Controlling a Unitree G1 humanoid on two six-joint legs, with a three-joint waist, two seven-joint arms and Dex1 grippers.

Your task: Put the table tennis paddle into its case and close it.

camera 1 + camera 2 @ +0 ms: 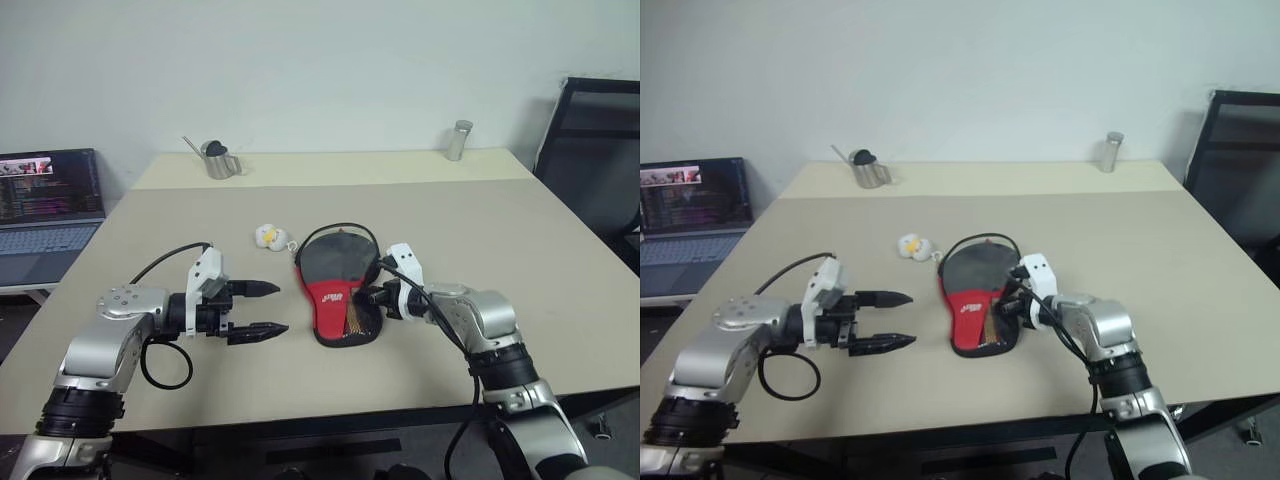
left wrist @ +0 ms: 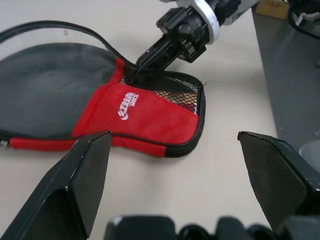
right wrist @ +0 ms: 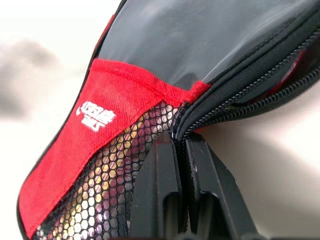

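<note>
The right end effector [image 1: 372, 296] has its 2 fingers pressed together, pinching the zip edge of the case [image 1: 338, 283] beside the black mesh pocket. The left end effector [image 1: 268, 309] hangs spread wide just left of the case, gripping nothing. The case lies flat on the worktop [image 1: 480, 240], its zip partly open along the right side.

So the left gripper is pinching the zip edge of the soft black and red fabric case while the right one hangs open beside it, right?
The sides are swapped. In the left wrist view the right gripper is shut on the zip edge of the soft black and red fabric case; the left gripper hangs open beside it.
</note>
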